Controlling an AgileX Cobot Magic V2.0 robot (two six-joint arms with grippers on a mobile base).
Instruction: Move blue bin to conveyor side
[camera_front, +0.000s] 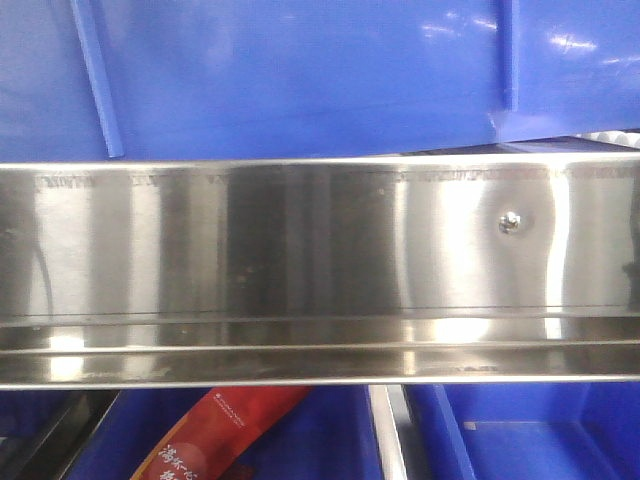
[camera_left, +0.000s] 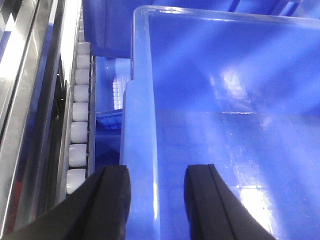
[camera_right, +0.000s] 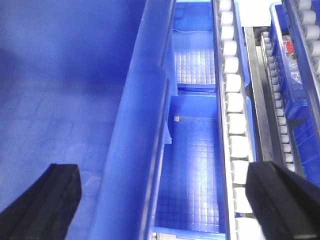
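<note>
The blue bin (camera_left: 225, 75) sits up in the steel rack (camera_front: 300, 250), its wall above the front rail. My left pincer (camera_left: 157, 200) is apart, astride the bin's left rim. My right pincer (camera_right: 165, 200) gapes wide across the right rim. Only the wrist views show the white rollers (camera_right: 232, 100). Only the front view shows a red packet (camera_front: 215, 435), its white lettering too blurred to read.

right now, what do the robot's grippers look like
Only the fingers show. The left gripper has two matte black fingers, thick and wedge-shaped with rounded tips. The right gripper has the same black fingers with squarer ends. No cables or markings are visible.
</note>
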